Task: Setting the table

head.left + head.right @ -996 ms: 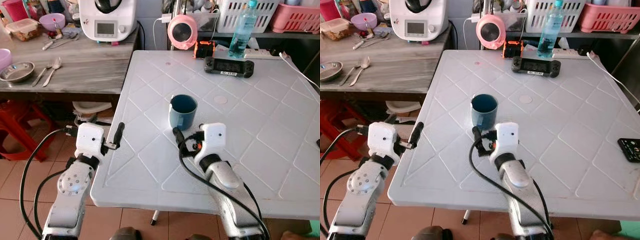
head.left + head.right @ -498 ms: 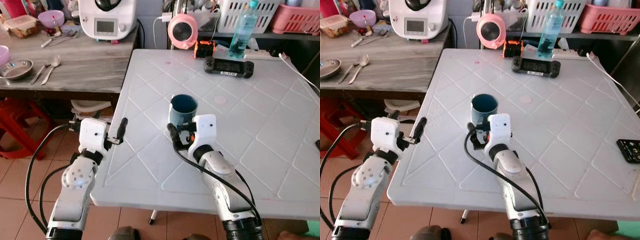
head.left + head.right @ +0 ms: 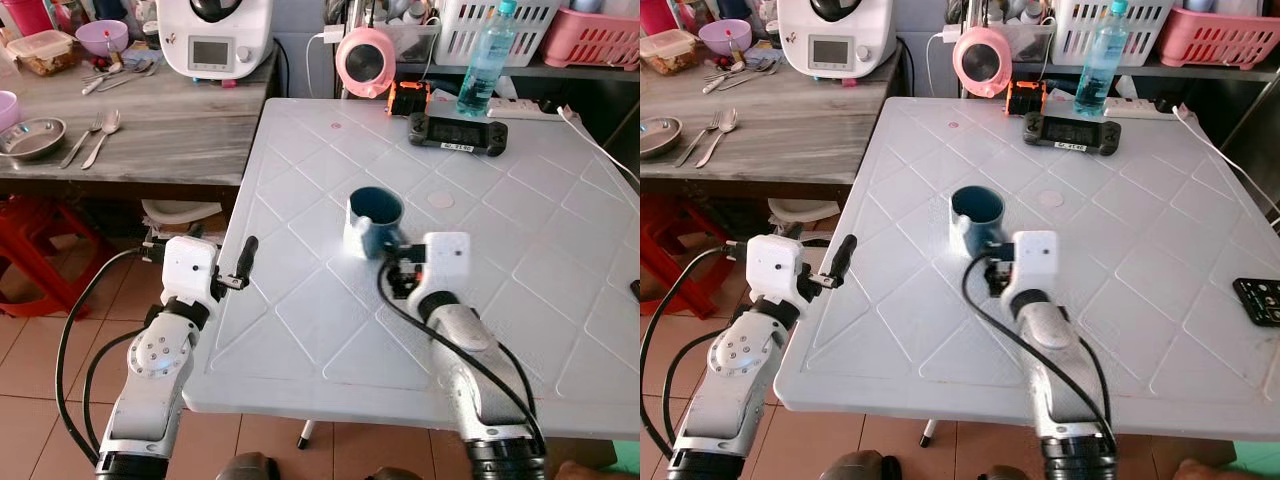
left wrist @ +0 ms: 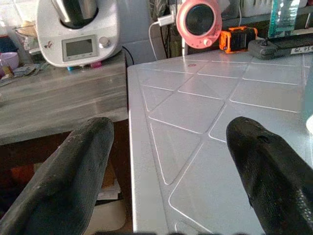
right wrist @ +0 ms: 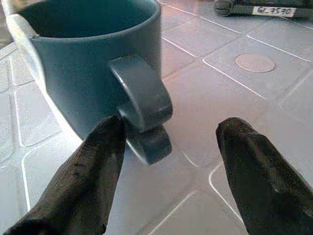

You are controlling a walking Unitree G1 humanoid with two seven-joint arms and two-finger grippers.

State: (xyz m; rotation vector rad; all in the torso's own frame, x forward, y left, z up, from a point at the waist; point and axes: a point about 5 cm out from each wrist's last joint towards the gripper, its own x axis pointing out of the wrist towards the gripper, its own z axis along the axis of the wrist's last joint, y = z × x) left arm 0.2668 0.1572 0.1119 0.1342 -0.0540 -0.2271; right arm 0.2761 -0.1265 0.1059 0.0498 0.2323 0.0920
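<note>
A dark blue mug (image 3: 375,214) stands near the middle of the white plastic table (image 3: 520,250). My right gripper (image 3: 395,266) is just in front of the mug and open. In the right wrist view the mug's handle (image 5: 143,100) points between its two fingers (image 5: 83,181), and one finger sits close beside the handle's lower end. My left gripper (image 3: 244,262) hovers open at the table's left edge with nothing between its fingers (image 4: 73,181).
At the table's far side lie a black game controller (image 3: 457,131), an orange device (image 3: 408,98) and a water bottle (image 3: 481,60). A phone (image 3: 1260,297) lies at the right edge. The wooden counter (image 3: 170,130) on the left holds spoons, a metal bowl and a kitchen machine.
My right gripper has moved a little to the right, and the handle now lies between its fingers. The mug has shifted slightly. The left arm barely moved.
</note>
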